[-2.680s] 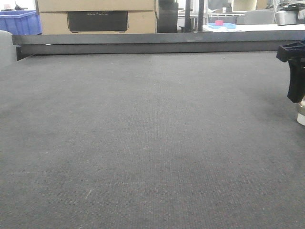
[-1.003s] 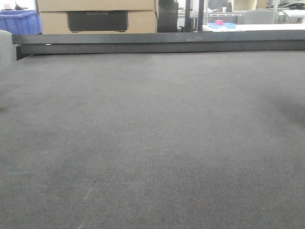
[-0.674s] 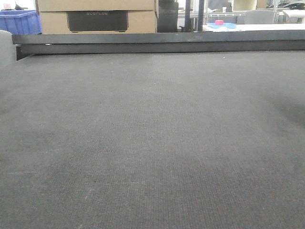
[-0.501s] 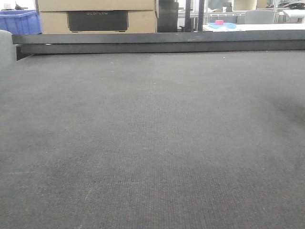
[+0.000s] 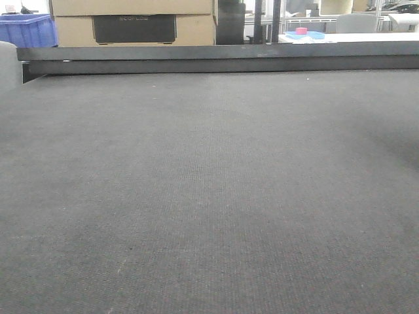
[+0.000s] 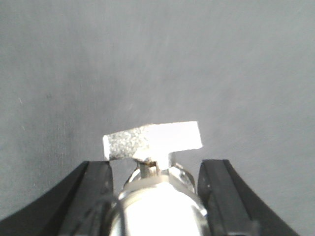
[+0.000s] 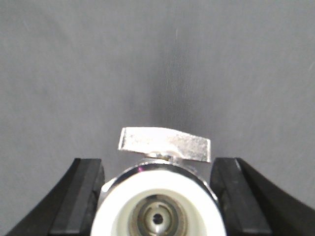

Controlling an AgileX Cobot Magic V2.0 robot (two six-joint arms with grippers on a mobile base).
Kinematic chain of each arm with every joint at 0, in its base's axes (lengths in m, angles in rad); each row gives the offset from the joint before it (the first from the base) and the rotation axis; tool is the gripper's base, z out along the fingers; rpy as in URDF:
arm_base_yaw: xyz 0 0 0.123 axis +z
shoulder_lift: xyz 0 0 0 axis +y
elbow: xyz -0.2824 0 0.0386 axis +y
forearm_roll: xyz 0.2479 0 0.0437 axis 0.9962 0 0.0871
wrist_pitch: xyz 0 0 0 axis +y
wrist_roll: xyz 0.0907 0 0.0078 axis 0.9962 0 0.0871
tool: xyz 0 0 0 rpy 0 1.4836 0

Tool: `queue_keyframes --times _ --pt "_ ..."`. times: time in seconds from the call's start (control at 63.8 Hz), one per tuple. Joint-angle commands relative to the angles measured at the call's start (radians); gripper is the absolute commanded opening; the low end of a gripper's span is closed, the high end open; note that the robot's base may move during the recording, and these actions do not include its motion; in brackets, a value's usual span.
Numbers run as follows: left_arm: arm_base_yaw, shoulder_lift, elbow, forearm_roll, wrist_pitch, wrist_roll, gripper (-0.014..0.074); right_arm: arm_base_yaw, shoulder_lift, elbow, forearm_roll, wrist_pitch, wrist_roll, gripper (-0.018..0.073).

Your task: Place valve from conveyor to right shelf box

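The left gripper (image 6: 156,164) has its black jaws drawn in on a valve (image 6: 157,184), body running back toward the wrist and flat silvery handle lying crosswise, apparently lifted above the grey conveyor (image 6: 157,59). The right gripper (image 7: 158,162) clamps a second valve (image 7: 157,189) the same way, white end toward the camera, and being on the box's side it probably delivers first. The front view shows only belt up to the black rail (image 5: 216,59) at its far edge, a cardboard box (image 5: 131,23) and blue bin (image 5: 26,29) beyond; no shelf box shows.
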Motion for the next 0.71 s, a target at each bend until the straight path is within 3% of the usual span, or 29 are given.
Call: queue_keyframes --times 0.0,0.689 --pt "-0.006 -0.067 -0.011 -0.017 -0.035 -0.026 -0.0111 0.001 -0.033 -0.063 0.001 -0.014 -0.009 -0.0154" --pt "-0.006 -0.149 -0.011 -0.015 -0.069 -0.038 -0.0111 0.001 -0.051 -0.104 0.011 -0.006 -0.009 -0.0154"
